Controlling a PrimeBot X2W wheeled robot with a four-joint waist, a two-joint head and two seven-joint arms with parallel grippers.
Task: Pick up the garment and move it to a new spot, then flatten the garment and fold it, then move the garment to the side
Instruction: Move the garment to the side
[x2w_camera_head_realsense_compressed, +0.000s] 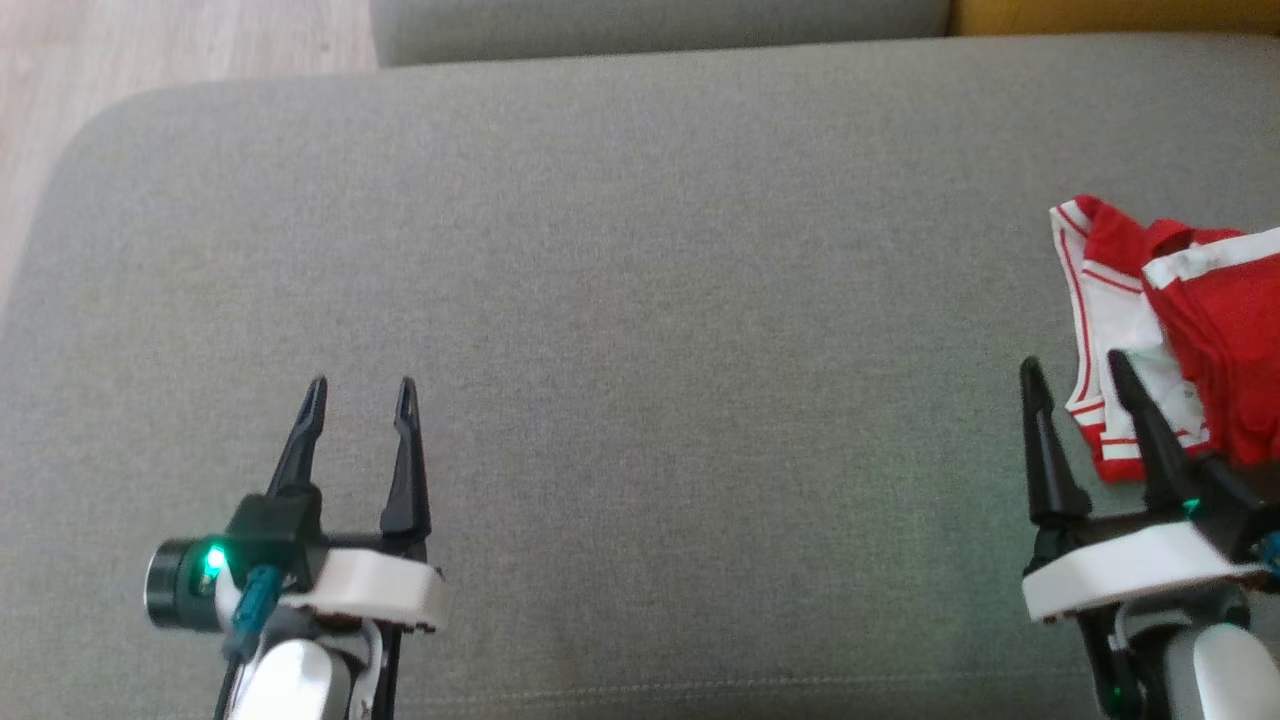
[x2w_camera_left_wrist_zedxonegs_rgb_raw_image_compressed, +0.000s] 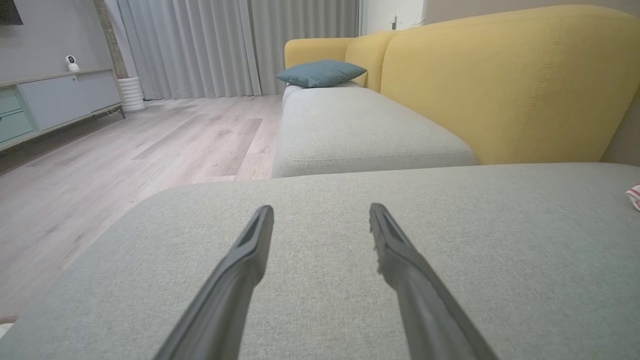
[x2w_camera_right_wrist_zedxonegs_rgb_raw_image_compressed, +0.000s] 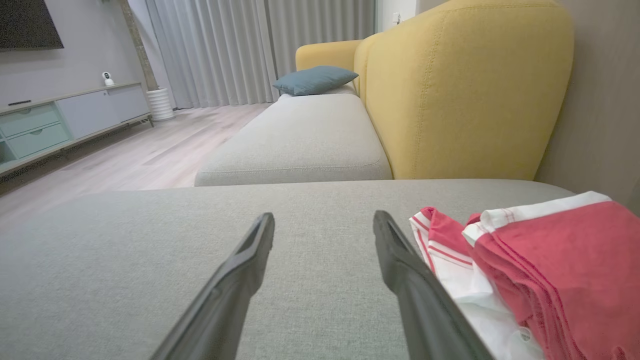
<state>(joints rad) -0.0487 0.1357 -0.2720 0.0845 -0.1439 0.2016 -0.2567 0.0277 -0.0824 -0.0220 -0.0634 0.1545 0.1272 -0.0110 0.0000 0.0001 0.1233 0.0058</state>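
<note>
A red and white garment (x2w_camera_head_realsense_compressed: 1185, 320) lies bunched at the right edge of the grey cushion (x2w_camera_head_realsense_compressed: 640, 300). In the right wrist view the garment (x2w_camera_right_wrist_zedxonegs_rgb_raw_image_compressed: 545, 265) sits just right of the right finger, and a corner of the garment (x2w_camera_left_wrist_zedxonegs_rgb_raw_image_compressed: 634, 196) peeks in at the far right of the left wrist view. My right gripper (x2w_camera_head_realsense_compressed: 1070, 370) stands open beside the garment's left edge, nothing between its fingers. Far to the left, my left gripper (x2w_camera_head_realsense_compressed: 360, 388) is open over bare cushion. Both grippers (x2w_camera_left_wrist_zedxonegs_rgb_raw_image_compressed: 321, 212) (x2w_camera_right_wrist_zedxonegs_rgb_raw_image_compressed: 324, 220) hover low above the fabric.
Beyond the cushion lies a second grey seat (x2w_camera_left_wrist_zedxonegs_rgb_raw_image_compressed: 360, 130) with a teal pillow (x2w_camera_left_wrist_zedxonegs_rgb_raw_image_compressed: 320, 72) and a yellow backrest (x2w_camera_left_wrist_zedxonegs_rgb_raw_image_compressed: 500, 85). Wooden floor (x2w_camera_left_wrist_zedxonegs_rgb_raw_image_compressed: 125, 150) drops off to the left, with a low cabinet (x2w_camera_left_wrist_zedxonegs_rgb_raw_image_compressed: 50, 100) and curtains (x2w_camera_left_wrist_zedxonegs_rgb_raw_image_compressed: 225, 45) further off.
</note>
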